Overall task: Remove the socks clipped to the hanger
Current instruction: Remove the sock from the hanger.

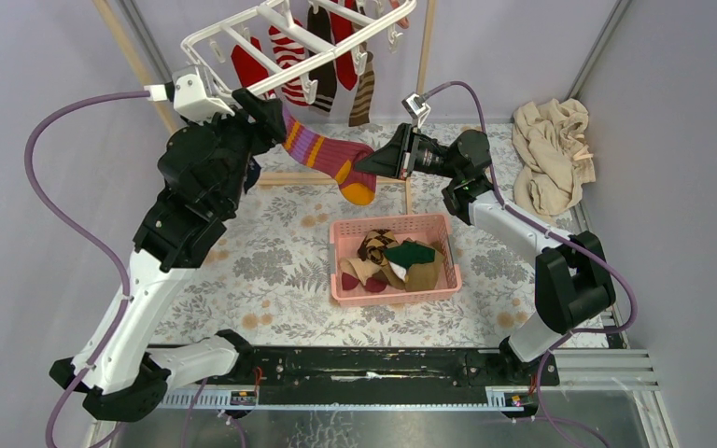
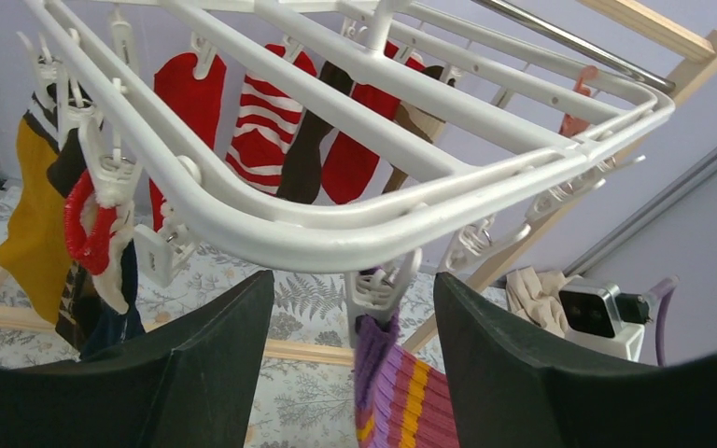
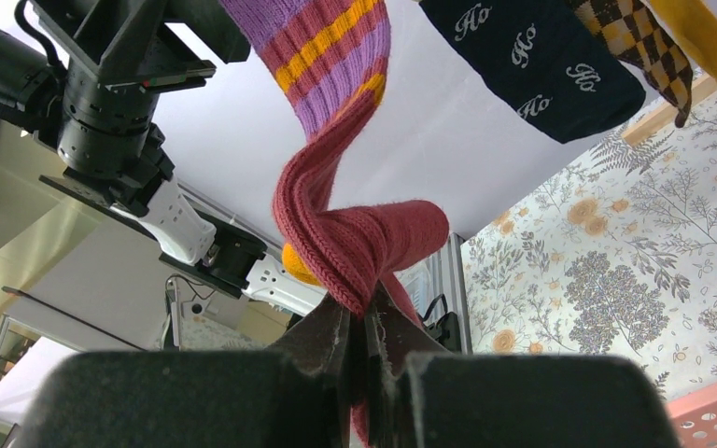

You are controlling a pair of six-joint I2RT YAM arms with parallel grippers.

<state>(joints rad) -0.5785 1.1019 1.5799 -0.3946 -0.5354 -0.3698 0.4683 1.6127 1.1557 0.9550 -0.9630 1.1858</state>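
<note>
Hanger (image 2: 317, 238): white rack at the back of the table, hung high beside the wooden frame (image 1: 138, 63), tilted in the top view.
Still clipped: a red sock (image 2: 191, 98), a red-and-white sock (image 2: 261, 126), a brown sock (image 2: 303, 159), a mustard sock (image 2: 33, 219) and a navy sock (image 3: 541, 56) with "Ho" lettering, all hanging down from the clips.
Purple sock (image 1: 322, 154): purple cuff with orange stripes, maroon foot, orange toe. Its cuff is caught in a clip (image 2: 378, 285) on the hanger's near rim, and the sock runs slantwise down from there to the right jaws, twisted partway along.
Left jaws: apart, raised to just under the hanger's rim, one finger (image 2: 196, 373) on each side of the clip and the purple cuff. Whether either finger touches the clip, I cannot tell.
Right jaws: together, clamped on the maroon foot of the purple sock, held above the table behind the basket.
Basket (image 1: 387, 222): pink, on the table between the two arms, with several loose socks (image 1: 401, 261) lying in it.
Table (image 1: 261, 271): covered in a floral pattern.
Beige cloth (image 1: 551, 154): bunched up at the far right corner, well apart from the hanger.
</note>
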